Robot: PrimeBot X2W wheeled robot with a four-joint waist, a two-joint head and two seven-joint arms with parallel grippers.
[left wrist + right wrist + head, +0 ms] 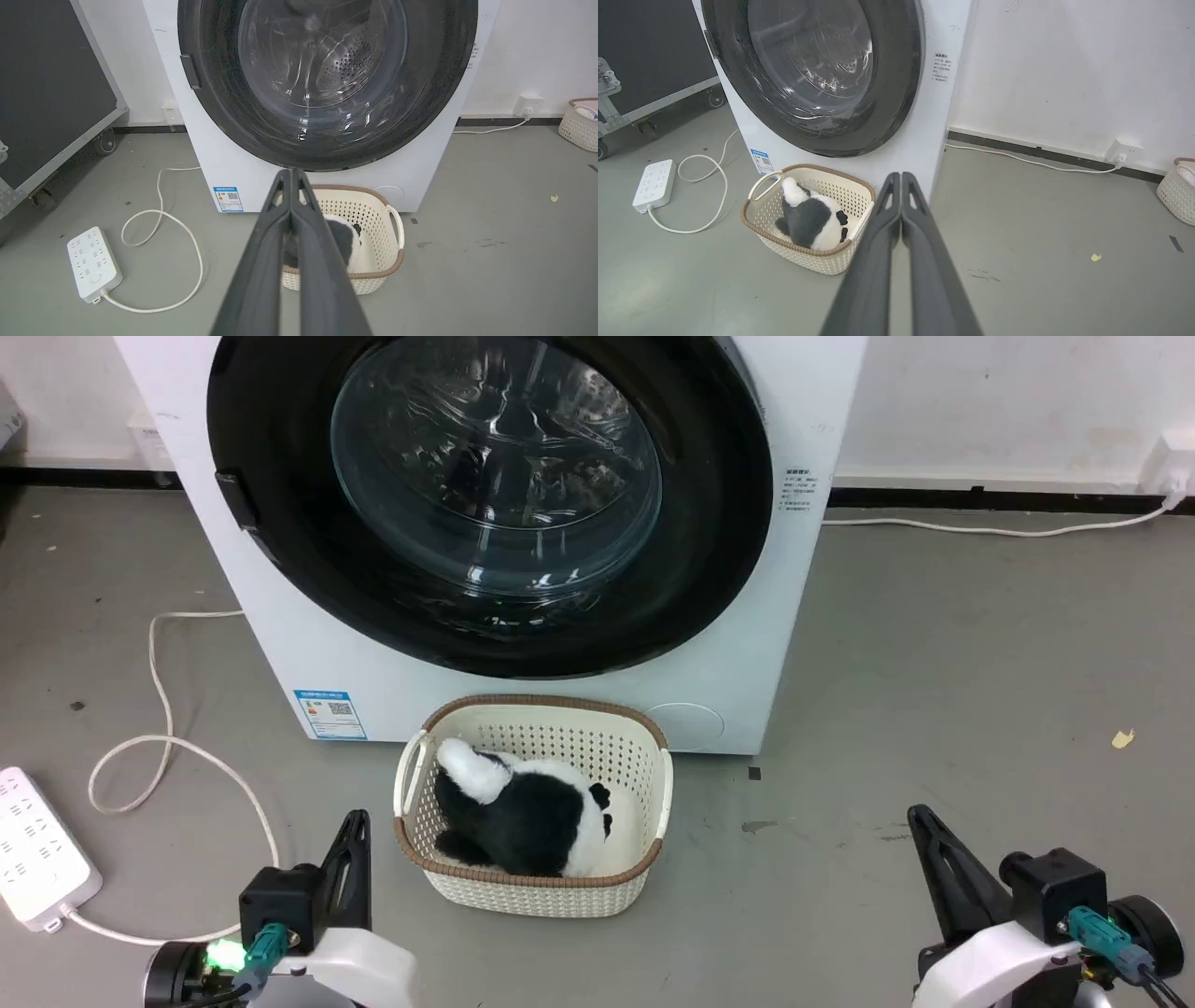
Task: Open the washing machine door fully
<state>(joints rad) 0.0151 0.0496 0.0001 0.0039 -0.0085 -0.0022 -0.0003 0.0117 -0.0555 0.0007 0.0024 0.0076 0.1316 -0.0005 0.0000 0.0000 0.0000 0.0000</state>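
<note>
Hovering empty, the left end effector and right end effector each have fingers pressed together. The large round glossy black washing machine door lies flush against the white front-loading washing machine, its glass facing the robot.

The washing machine door is glossy black and smooth, and its bulging centre window is clear glass with bright reflections. The washing machine body is smooth white with a faint sheen. In front of the washing machine, a cream perforated plastic basket with a brown woven-look rim holds 1 fuzzy black-and-white plush toy. The floor around the washing machine is matt grey and scuffed.
</note>
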